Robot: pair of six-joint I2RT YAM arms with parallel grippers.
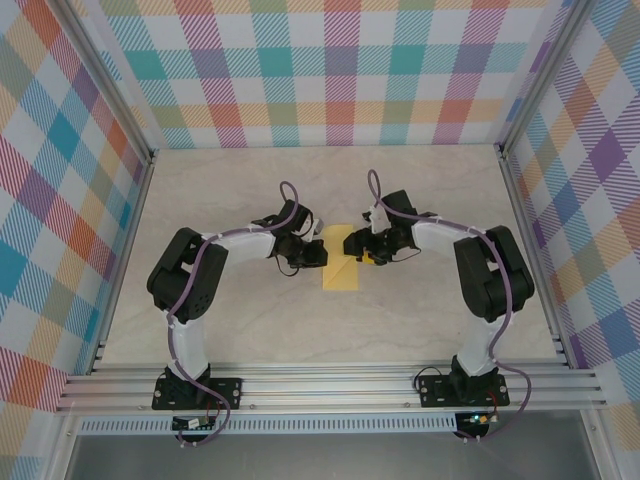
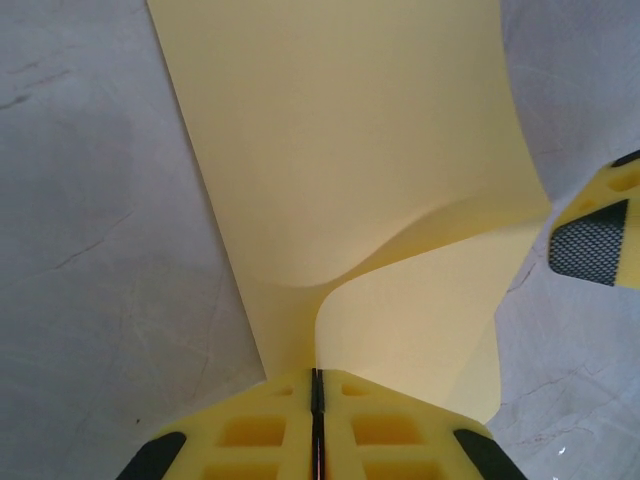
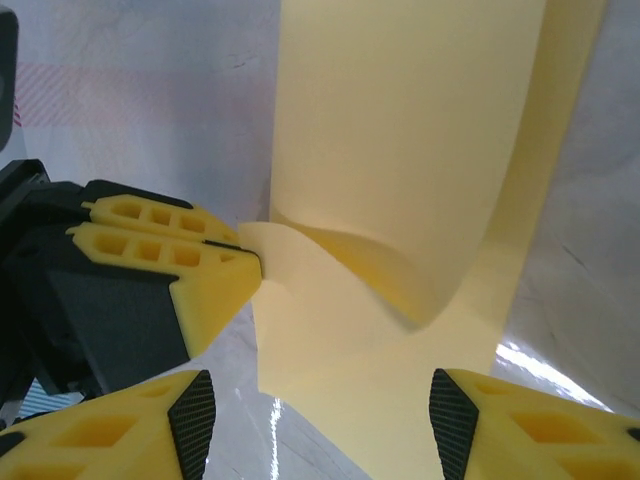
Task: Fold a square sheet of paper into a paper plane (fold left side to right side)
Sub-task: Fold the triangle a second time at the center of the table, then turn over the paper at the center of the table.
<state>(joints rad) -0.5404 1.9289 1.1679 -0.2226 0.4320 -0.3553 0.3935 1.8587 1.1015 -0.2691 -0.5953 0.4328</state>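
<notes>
Paper, a thin yellow-orange sheet (image 2: 340,150), is pinched at its left edge by the left gripper (image 2: 316,380). That gripper's yellow fingers (image 2: 260,430) are pressed together on the sheet with no gap between them. From the pinch the held part bends up in a soft curl, while the part beyond the curl lies flat. The right gripper (image 3: 320,400) sits at the sheet's right side with its jaws wide apart. Paper shows between them and they grip nothing. Seen from above, the sheet lies at the middle of the pale marbled tabletop (image 1: 250,330), between the two grippers. Plaid-patterned walls (image 1: 330,70) stand on the left, right and far sides.
</notes>
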